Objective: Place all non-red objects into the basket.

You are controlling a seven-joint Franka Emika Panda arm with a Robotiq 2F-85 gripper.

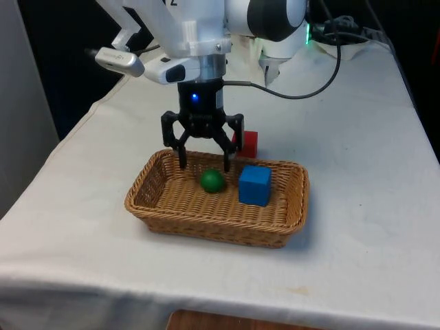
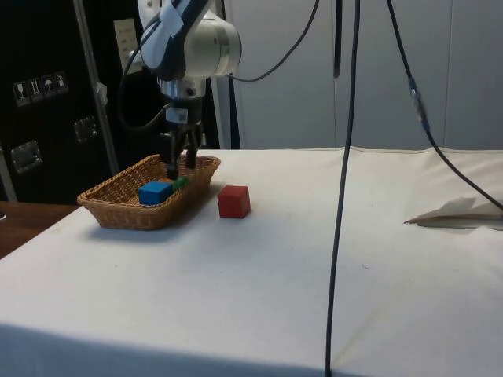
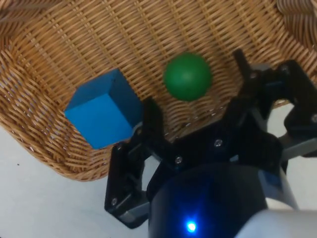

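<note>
The gripper (image 1: 204,163) hung over the far side of the basket (image 1: 206,217), its two black fingers spread apart with nothing between them, their tips down just inside the far rim. Right below and a little nearer the camera in the front view lay the green ball (image 1: 212,181), resting on the wicker floor and free of both fingers; the wrist view showed the ball (image 3: 187,76) sitting in the gap ahead of the open fingers (image 3: 151,119). Next to it, toward the front view's right, stood the blue cube (image 1: 255,185), flat on the basket floor, one side face turned toward the front camera so that this face and its top showed. The ball and cube were close but I could not tell whether they touched. The basket was oblong, its long axis running across the front view from left to right, and from the side camera it (image 2: 126,212) showed a short end, with the cube (image 2: 155,192) and ball (image 2: 180,182) inside. The red cube (image 1: 248,144) sat on the white cloth (image 1: 357,206) just behind the basket's far rim, outside it; in the side view it (image 2: 233,201) stood just beside the basket, squarely on one face.
</note>
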